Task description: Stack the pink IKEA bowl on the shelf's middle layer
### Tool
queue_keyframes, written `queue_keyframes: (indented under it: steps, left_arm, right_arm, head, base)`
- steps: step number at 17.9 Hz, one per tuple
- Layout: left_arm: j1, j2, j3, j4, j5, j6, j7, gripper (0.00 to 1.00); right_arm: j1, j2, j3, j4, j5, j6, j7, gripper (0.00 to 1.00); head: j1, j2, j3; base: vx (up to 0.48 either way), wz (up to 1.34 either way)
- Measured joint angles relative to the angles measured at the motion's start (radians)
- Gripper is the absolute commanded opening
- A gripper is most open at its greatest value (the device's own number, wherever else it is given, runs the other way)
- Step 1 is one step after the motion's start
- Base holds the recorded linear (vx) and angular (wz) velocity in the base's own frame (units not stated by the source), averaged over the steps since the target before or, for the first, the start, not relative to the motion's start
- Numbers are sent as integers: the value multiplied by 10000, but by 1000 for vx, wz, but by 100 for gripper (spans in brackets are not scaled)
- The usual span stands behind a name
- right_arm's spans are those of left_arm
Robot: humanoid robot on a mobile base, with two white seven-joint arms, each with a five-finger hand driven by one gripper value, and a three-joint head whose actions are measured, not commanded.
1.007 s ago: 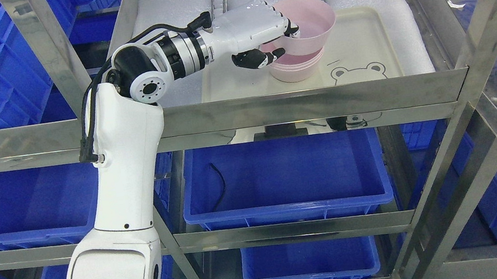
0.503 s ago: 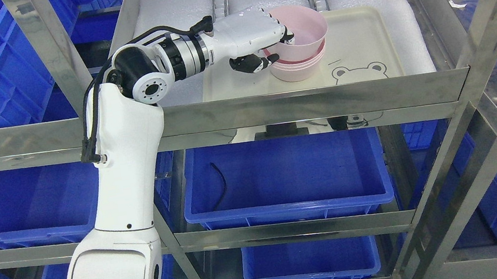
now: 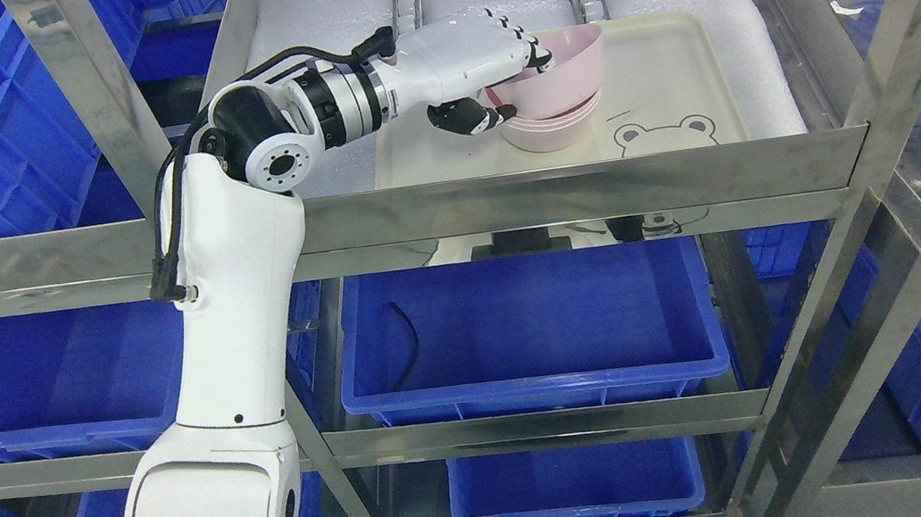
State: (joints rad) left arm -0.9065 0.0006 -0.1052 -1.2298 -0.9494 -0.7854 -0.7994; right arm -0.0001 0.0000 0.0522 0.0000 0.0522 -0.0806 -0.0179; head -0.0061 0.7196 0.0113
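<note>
Since prior frame, pink bowl (image 3: 564,64) tipped lower onto bowl stack (image 3: 548,127) | we note left hand (image 3: 479,66) fingers curled, gripping its rim | stack on bear tray (image 3: 670,85)

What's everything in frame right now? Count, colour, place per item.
pink bowl: 1, pink, tilted, held at its left rim by the left hand, resting in the stack below
stacked pink bowls: count unclear, at least 2, pink, on the tray
tray: 1, cream with a bear print, on the shelf layer
foam sheet: white, covering that layer under the tray
shelf: 1, bare steel frame, fills the view
blue bins: at least 6, blue, on lower layers and both sides
black cable: 1, in the centre bin
left hand: 1, white with black fingertips, gripping the pink bowl; arm enters lower left
right hand: not in view
</note>
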Motion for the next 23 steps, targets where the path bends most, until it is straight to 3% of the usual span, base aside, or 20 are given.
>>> queue_keyframes:
  steps: [2,5,12,16,23]
  left_arm:
    - [-17,-1,27,-10,53,0,0,77]
    - [-126,-3,143,-83,667,0,317,77]
    - [4,-5,-411,-604,4694,-17,813,77]
    - [1027,-6,-1670,-1138,5682,338,1338,77]
    - [4038,-6,-3364,-1944,6271,117,1504,81]
  right_arm:
    - [0,0,0,0,0,0,0,100]
    - [0,0,0,0,0,0,0,100]
    - [-1,0,0,0,0,0,0,100]
    - [1,0,0,0,0,0,0,100]
    - [1,0,0,0,0,0,1,100]
  head:
    - [0,0,0]
    - [0,0,0]
    - [0,0,0]
    - [0,0,0]
    - [0,0,0]
  base:
    - [0,0]
    - [0,0]
    - [3,6]
    - [-7,-10]
    - [-53,-18]
